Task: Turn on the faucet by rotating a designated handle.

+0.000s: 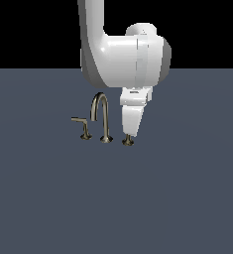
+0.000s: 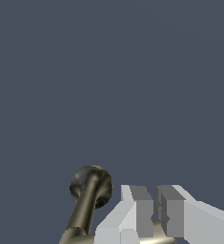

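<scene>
The faucet [image 1: 102, 110] is a small brass-grey set with a tall arched spout in the middle of the floor. Its twin lever [image 1: 81, 121] stands at the exterior view's left, arm pointing left. Of the handle [image 1: 128, 142], at the exterior view's right of the spout, only the flared foot shows below my gripper [image 1: 130, 132], which hangs straight down over it. In the wrist view the handle's post [image 2: 86, 205] rises from its round base, and its thin arm runs just beneath my gripper [image 2: 155, 214]. The grey fingers [image 2: 143, 213] stand almost together with nothing between them.
A flat dark blue-grey floor [image 1: 187, 198] spreads around the faucet. My white arm [image 1: 123, 54] comes down from above, to the right of the spout.
</scene>
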Action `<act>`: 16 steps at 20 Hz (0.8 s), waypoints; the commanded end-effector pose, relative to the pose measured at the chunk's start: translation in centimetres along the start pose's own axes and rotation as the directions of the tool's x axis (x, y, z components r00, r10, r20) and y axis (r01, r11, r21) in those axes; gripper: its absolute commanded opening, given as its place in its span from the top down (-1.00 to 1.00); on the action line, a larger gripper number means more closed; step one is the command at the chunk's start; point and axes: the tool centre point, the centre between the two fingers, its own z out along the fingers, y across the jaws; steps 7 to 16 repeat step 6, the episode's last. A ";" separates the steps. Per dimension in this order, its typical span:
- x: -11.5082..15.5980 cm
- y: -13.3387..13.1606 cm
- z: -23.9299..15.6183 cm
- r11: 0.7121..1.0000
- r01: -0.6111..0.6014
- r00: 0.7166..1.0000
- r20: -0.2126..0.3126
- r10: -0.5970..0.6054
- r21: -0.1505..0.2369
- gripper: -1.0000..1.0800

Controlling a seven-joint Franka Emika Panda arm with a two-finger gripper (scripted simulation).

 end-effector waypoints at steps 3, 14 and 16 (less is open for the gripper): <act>-4.7 0.1 -0.1 0.999 0.044 0.999 0.011 -0.044 0.000 1.00; -6.1 0.0 -0.1 0.999 0.052 0.999 0.012 -0.052 0.000 1.00; -6.1 0.0 -0.1 0.999 0.052 0.999 0.012 -0.052 0.000 1.00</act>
